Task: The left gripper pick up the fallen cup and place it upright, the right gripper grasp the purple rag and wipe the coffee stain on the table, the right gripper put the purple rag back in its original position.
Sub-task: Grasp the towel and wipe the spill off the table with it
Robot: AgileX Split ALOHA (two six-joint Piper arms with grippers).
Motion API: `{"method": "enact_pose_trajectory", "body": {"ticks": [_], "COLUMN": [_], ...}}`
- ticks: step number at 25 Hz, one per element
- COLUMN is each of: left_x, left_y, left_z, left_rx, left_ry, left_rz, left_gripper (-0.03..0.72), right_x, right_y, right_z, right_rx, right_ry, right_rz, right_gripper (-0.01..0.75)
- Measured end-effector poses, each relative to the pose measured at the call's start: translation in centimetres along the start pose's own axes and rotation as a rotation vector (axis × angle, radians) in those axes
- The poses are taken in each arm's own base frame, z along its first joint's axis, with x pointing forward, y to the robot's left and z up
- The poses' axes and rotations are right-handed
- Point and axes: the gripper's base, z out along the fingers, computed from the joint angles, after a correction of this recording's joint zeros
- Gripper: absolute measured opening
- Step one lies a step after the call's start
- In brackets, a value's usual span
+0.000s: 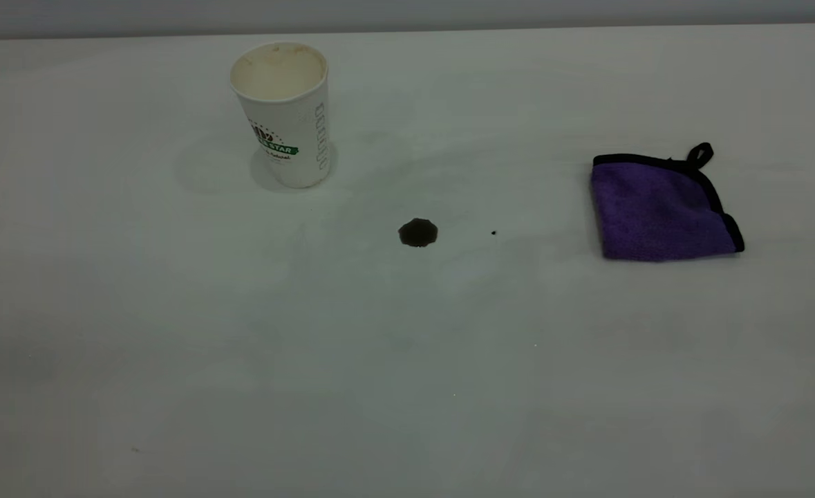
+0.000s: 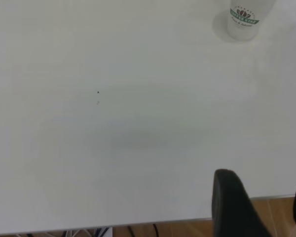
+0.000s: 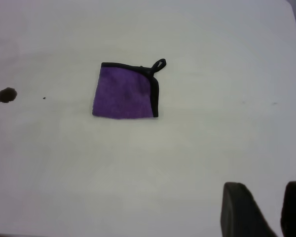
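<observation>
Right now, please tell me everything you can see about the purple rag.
The purple rag is a small fluffy cloth, apparently microfibre, with black edging and a small black loop at one corner. It lies flat and folded on the white table, right of the coffee stain and clear of it. Nothing touches it except the table; neither gripper is at it.

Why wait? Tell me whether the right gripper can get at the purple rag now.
Probably yes. The purple rag lies flat and alone on the table, clear of the coffee stain. The right gripper sits off to the side, fingers open, with nothing between.
</observation>
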Motion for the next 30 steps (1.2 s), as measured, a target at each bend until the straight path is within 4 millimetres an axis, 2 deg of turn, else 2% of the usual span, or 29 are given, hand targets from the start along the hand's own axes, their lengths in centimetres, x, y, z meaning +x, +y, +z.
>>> {"method": "enact_pose_trajectory", "body": {"ticks": [9,13,15,17,19,23,27,30], "left_x": [0.0,0.0,0.0,0.0,0.0,0.0,0.0,0.0], "left_y": [0.0,0.0,0.0,0.0,0.0,0.0,0.0,0.0], "left_z": [0.0,0.0,0.0,0.0,0.0,0.0,0.0,0.0], "left_rx": [0.000,0.000,0.000,0.000,0.000,0.000,0.000,0.000], "left_ry": [0.001,0.001,0.001,0.001,0.001,0.001,0.001,0.001], "left_rz": [0.000,0.000,0.000,0.000,0.000,0.000,0.000,0.000], "left_gripper": [0.372,0.372,0.372,0.372,0.372,0.372,0.372,0.372], "right_x": [0.0,-0.1,-0.9,-2.7,-5.0,-10.2,-13.5,-14.1], "right_y": [0.0,0.2,0.1,-0.1,-0.4,-0.9,-1.1,-1.0], "right_z": [0.0,-0.2,-0.5,-0.6,-0.1,3.6,9.6,14.6], "right_rx": [-0.004,-0.023,-0.012,0.011,0.036,0.070,0.059,0.037], "right_ry": [0.000,-0.006,-0.006,0.015,0.049,0.172,0.302,0.383], "right_rz": [0.006,0.073,0.080,0.068,0.025,-0.047,-0.064,-0.086], "right_gripper": [0.238,0.247,0.281,0.345,0.449,0.678,0.726,0.728]}}
